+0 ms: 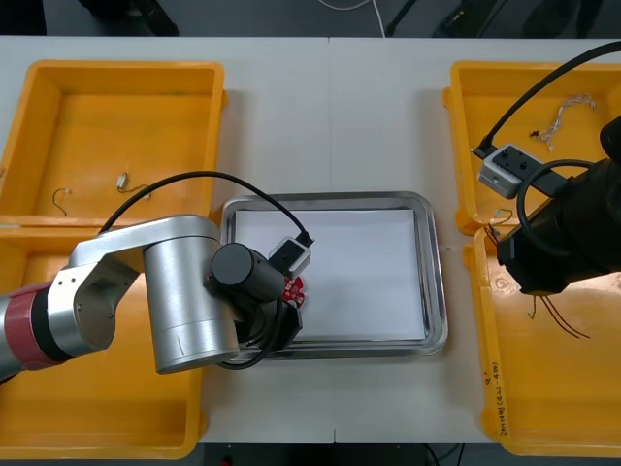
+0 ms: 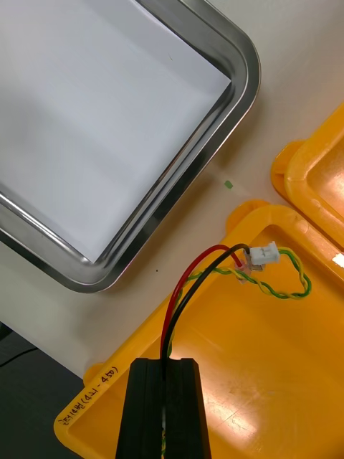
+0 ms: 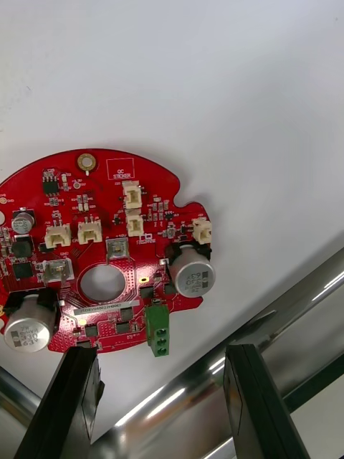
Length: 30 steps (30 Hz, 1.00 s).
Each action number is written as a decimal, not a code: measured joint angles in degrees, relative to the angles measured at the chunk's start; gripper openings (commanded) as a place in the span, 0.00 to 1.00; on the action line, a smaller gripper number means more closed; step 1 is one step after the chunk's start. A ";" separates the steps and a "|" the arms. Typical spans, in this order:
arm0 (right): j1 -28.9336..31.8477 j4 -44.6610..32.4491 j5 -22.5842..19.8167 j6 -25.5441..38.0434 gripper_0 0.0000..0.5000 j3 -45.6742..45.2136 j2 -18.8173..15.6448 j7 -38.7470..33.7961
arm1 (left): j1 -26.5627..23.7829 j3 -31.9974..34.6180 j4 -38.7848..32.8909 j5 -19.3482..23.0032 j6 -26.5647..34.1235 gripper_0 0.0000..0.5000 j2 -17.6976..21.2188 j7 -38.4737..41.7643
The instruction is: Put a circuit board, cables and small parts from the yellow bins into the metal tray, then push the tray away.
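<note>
my left gripper (image 3: pixel 158 351), fingers apart, hung over the round red circuit board (image 3: pixel 115 215) lying by the shiny metal tray's (image 1: pixel 432 272) left edge; best to lift straight up. my right gripper (image 2: pixel 168 366) was clamped on a red and black cable (image 2: pixel 193 276).

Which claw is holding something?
The right claw, above a yellow bin, is shut on a red and black cable; the left claw stands open over the circuit board.

Shiny polished metal tray (image 1: pixel 439 291) with a matt white lining; glossy yellow plastic bins (image 1: pixel 116 136); smooth matt table (image 1: pixel 330 116).
</note>
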 measured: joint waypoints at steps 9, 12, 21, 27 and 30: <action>0.00 0.00 -0.06 0.00 0.00 0.00 0.00 0.00 | -0.03 0.01 -1.51 0.01 0.44 1.00 0.01 0.13; 0.00 0.00 -0.06 0.00 0.00 0.00 0.00 0.00 | -0.06 0.25 -2.52 0.02 2.33 1.00 0.01 0.15; 0.00 0.00 -0.09 0.00 0.00 0.00 0.00 0.00 | -0.04 7.03 -5.88 3.71 9.26 1.00 0.04 0.15; -0.06 0.00 -0.37 -0.67 0.00 0.46 0.01 0.00 | 0.87 16.16 -7.55 8.97 14.28 1.00 0.41 0.15; -1.03 0.00 -0.19 -1.60 0.00 2.80 0.04 0.01 | 2.28 21.50 -8.93 10.99 17.95 1.00 0.92 0.15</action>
